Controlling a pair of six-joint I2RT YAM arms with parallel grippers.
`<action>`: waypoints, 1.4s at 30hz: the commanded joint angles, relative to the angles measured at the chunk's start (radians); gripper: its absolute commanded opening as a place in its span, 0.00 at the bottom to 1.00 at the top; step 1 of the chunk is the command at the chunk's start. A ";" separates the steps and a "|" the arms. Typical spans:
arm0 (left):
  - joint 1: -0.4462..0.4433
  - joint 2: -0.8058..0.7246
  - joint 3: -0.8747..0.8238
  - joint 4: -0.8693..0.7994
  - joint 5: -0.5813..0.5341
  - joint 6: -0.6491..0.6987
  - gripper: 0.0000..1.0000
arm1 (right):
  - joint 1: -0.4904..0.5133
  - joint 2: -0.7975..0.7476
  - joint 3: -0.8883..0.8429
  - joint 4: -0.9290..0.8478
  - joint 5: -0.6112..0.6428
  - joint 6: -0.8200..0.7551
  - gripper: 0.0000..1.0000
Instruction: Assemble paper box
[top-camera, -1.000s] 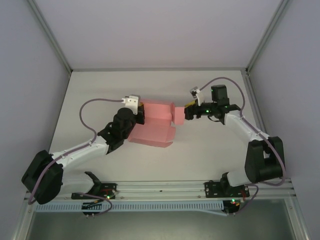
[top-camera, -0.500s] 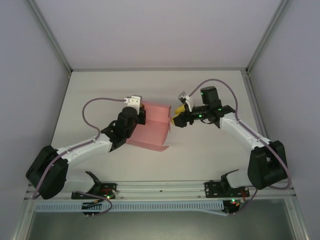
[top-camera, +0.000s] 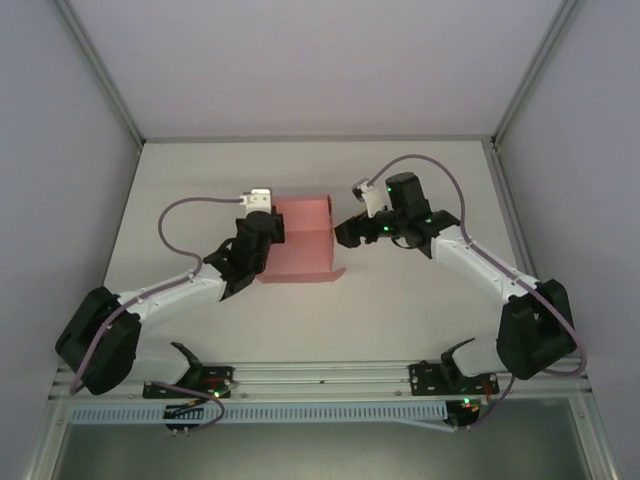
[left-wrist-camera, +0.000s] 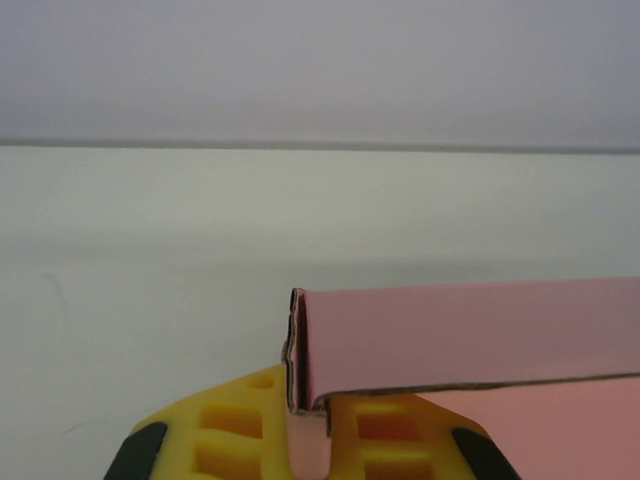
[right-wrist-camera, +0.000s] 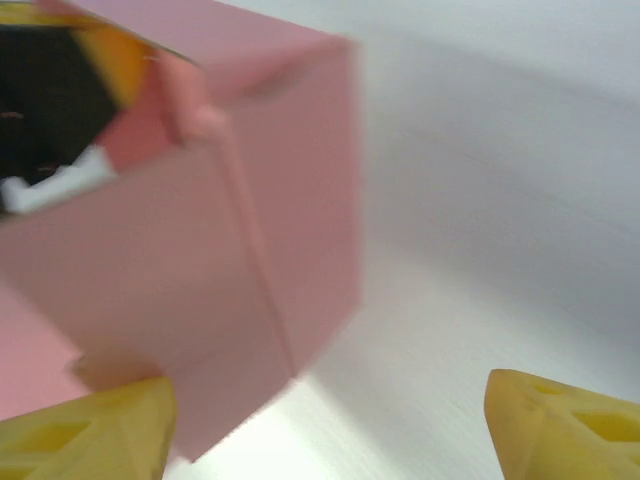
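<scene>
Left pincer (left-wrist-camera: 308, 440) is clamped on the left edge of the plain salmon-pink thin card box (top-camera: 300, 245), its yellow fingers (left-wrist-camera: 230, 440) pressed together on a folded-up wall. The card is held up above the middle of the white worktop (top-camera: 420, 310), between the two arms, part flat and part raised. At the left end one wall stands along its crease. Seen from the right wrist, a panel is bent into a corner with a small flap loose at its top.

I'd judge the job roughly half done: walls are forming, but the shape is not closed and the flaps are not tucked.

Right pincer (right-wrist-camera: 322, 425) hangs just beside the card's right edge, fingers spread, gripping nothing. I can read no print, brand or label on the card.
</scene>
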 joint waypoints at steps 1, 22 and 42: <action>0.003 -0.010 -0.014 0.079 -0.177 -0.072 0.00 | 0.008 -0.086 -0.040 -0.049 0.241 0.288 0.81; -0.011 -0.052 -0.073 0.394 -0.240 0.021 0.00 | 0.073 -0.065 -0.150 0.486 -0.063 0.676 0.36; 0.006 -0.263 -0.138 0.462 -0.039 -0.097 0.00 | 0.030 0.236 -0.470 1.576 -0.194 1.564 0.00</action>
